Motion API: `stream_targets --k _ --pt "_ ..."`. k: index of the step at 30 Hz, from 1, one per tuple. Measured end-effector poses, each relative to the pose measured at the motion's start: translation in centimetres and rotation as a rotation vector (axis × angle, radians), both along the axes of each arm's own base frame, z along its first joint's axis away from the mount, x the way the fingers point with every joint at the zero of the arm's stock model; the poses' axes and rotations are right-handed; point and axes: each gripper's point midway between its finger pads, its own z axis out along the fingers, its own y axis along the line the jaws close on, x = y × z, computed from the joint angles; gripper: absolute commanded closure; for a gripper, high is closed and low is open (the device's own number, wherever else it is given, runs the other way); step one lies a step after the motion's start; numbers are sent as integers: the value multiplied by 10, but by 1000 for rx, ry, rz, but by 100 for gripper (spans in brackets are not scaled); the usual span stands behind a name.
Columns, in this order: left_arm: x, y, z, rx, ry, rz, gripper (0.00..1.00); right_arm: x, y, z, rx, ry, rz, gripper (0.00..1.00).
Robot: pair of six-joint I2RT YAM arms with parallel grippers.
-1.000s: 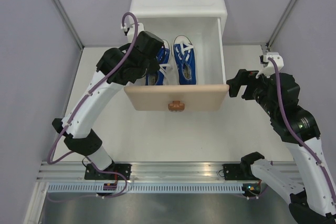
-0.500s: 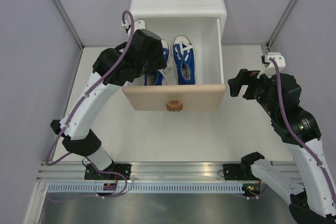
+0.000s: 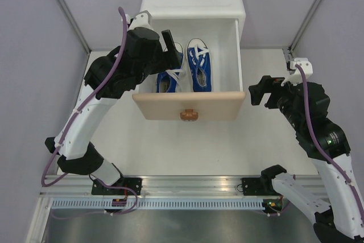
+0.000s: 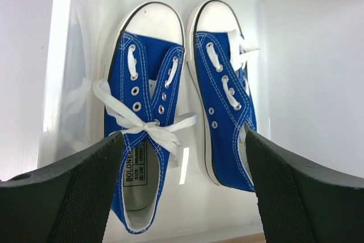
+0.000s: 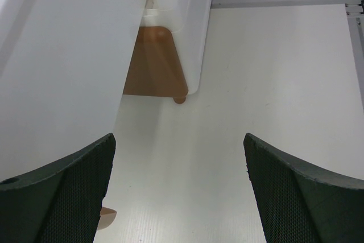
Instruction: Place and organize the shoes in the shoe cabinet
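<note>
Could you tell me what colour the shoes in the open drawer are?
The shoes are blue with white laces; clearest from the left wrist.

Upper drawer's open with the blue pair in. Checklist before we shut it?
1. Both blue shoes in the upper drawer, side by side, toes to the back: ok.
2. Left gripper open, holding nothing: ok.
3. Left gripper out of the drawer's path: not ok, it hangs over the shoes.
4. Laces inside the drawer walls: ok, one loose but contained.
5. Right gripper open, empty, beside the drawer: ok.
6. Green pair located: cannot tell, not in view.
</note>
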Motion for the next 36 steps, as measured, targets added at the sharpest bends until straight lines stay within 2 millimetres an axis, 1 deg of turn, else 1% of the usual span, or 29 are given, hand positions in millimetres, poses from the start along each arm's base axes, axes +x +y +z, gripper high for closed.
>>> stream_targets --k 5,13,18,23,28,30,33,36 --pt "4 -2 14 -7 -55 -25 8 -2 -1 3 4 -12 2 3" --pt "9 -8 29 -6 -121 -75 6 -8 -2 8 1 -35 13 3" --pt "7 -8 40 -10 -159 -102 6 -12 -1 14 10 -52 28 3" --pt "-2 -1 54 -18 -205 -122 5 -14 3 16 10 -58 53 3" --pt "-17 14 68 -25 -262 -145 5 -20 5 18 -3 -66 89 3" --pt "-24 22 75 -28 -288 -151 5 -25 5 21 -10 -73 104 3" --pt "-38 37 87 -35 -333 -156 5 -35 3 34 -21 -111 121 2" --pt "-55 55 88 -29 -362 -161 5 -45 -1 46 -31 -148 132 2"
